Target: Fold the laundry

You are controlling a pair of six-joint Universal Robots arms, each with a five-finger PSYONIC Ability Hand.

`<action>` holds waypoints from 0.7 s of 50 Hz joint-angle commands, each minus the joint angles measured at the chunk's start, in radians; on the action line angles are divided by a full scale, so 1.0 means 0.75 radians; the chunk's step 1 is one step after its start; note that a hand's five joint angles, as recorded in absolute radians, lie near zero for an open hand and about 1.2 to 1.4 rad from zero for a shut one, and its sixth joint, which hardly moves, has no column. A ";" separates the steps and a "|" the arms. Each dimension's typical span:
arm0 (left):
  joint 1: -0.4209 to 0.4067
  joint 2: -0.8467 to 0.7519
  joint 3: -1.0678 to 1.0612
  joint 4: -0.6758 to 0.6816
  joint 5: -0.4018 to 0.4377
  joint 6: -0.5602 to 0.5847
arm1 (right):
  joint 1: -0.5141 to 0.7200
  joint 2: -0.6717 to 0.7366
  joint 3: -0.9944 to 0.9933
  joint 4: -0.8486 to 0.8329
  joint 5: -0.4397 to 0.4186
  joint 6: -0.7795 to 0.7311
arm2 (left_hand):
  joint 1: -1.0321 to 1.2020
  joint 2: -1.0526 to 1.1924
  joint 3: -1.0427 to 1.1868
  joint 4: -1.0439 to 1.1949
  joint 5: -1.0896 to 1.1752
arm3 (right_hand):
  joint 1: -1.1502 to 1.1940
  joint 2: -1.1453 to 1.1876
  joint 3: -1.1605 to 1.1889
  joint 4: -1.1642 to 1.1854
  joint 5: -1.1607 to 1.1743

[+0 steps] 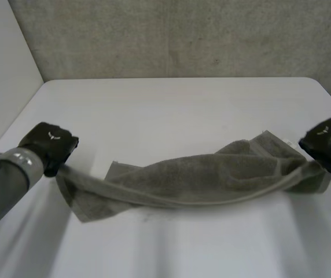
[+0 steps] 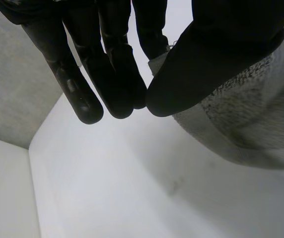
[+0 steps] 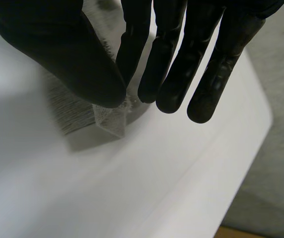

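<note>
Grey-green towel [image 1: 212, 174] strung between both hands over the white table [image 1: 177, 110]; middle sags and lies bunched on the table, both ends lifted.

Left hand [image 1: 50, 146] at the towel's left end, near the table's left edge; in the left wrist view the thumb [image 2: 216, 54] tip presses against the fingers [image 2: 112, 74] with the towel's hem caught between them; straight-fingered pinch, cloth hanging away behind the thumb.

Right hand [image 1: 326, 142] at the towel's right end, near the table's right edge; the right wrist view shows its thumb against its fingers with a towel corner nipped between them; the corner's tip pokes out just below the thumb; the other fingers are straight and side by side.

Near edge of the towel runs as one band from hand to hand, dipping in the middle; the far layer slumps in folds, part of it flat on the table just right of the left hand.

Grey textured wall [image 1: 183, 35] behind the table.
</note>
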 commanded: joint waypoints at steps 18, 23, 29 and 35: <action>-0.032 -0.114 1.033 0.702 -0.272 -0.582 | 0.186 -0.008 -0.648 -1.282 0.187 0.506 | 0.290 0.238 0.239 0.237 0.246 | 0.626 0.288 0.283 0.270 0.311; 0.007 -0.052 0.716 0.714 -0.238 -0.578 | 0.174 -0.026 -0.456 -1.282 0.079 0.559 | 0.290 0.238 0.239 0.237 0.246 | 0.626 0.288 0.283 0.270 0.311; 0.094 -0.025 0.358 0.725 -0.105 -0.578 | 0.172 -0.040 -0.198 -1.188 -0.050 0.565 | 0.290 0.238 0.239 0.237 0.246 | 0.626 0.288 0.283 0.270 0.311; 0.109 -0.003 0.145 0.763 -0.035 -0.568 | 0.186 -0.016 0.026 -0.949 -0.050 0.612 | 0.290 0.238 0.239 0.237 0.246 | -0.470 -0.808 -0.813 -0.826 -0.786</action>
